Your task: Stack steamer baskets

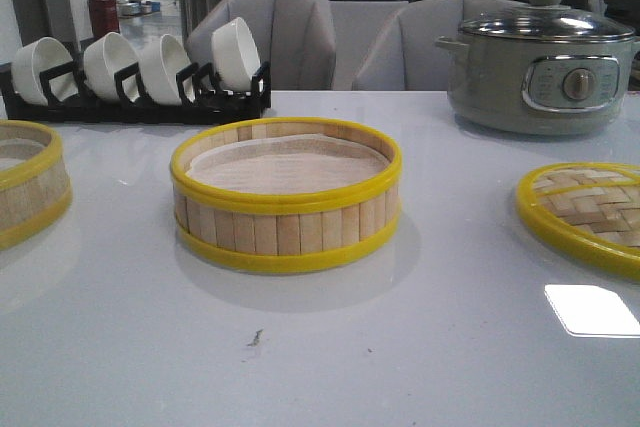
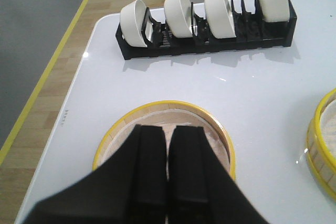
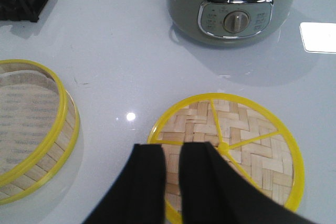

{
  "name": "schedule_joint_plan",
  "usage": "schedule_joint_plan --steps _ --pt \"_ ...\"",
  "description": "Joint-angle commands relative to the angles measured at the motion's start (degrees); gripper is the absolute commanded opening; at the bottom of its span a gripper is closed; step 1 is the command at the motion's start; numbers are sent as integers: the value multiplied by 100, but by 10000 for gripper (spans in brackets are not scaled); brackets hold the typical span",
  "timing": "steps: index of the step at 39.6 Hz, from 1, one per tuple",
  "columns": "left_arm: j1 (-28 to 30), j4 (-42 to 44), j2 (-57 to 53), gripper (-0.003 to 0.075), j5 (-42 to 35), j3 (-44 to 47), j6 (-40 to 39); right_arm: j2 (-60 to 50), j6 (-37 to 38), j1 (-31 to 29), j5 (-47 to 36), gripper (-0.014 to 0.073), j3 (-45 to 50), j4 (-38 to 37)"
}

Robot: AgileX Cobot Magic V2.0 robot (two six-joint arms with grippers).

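Note:
One steamer basket (image 1: 285, 232) stands at the table's middle, with slat walls, yellow rims and a pale liner. It also shows in the right wrist view (image 3: 31, 129) and at the edge of the left wrist view (image 2: 321, 145). The second basket (image 1: 30, 192) is cut off at the far left. In the left wrist view my left gripper (image 2: 168, 129) hovers above this basket (image 2: 168, 107), jaws together, empty. My right gripper (image 3: 172, 148) hovers over the rim of the flat woven lid (image 3: 252, 145), jaws nearly together with a thin gap, empty. Neither gripper shows in the front view.
The woven lid (image 1: 590, 209) lies at the right. A grey electric pot (image 1: 540, 67) with a glass lid stands at the back right. A black rack (image 1: 135, 102) with several white bowls stands at the back left. The table's left edge (image 2: 63, 124) is close to the left basket.

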Motion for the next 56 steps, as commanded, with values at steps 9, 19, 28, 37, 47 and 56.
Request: schedule_joint_plan --steps 9,19,28,37,47,56 --pt "-31 -218 185 570 -307 -224 -59 -73 -20 4 -486 412 -208 -16" --pt "-31 -876 1041 536 -292 -224 -59 -73 -20 4 -486 412 -208 -16" --pt "-442 -892 2160 536 -886 -224 -59 -73 -20 4 -486 412 -208 -16" --pt "-527 -891 3052 536 -1228 -232 -59 -73 -20 4 -486 412 -208 -16" --pt "-527 -824 3671 536 -1689 -236 -59 -73 -20 4 -486 412 -208 -16" --pt "-527 -824 4117 536 -2021 -236 -59 -73 -20 4 -502 412 -208 -16"
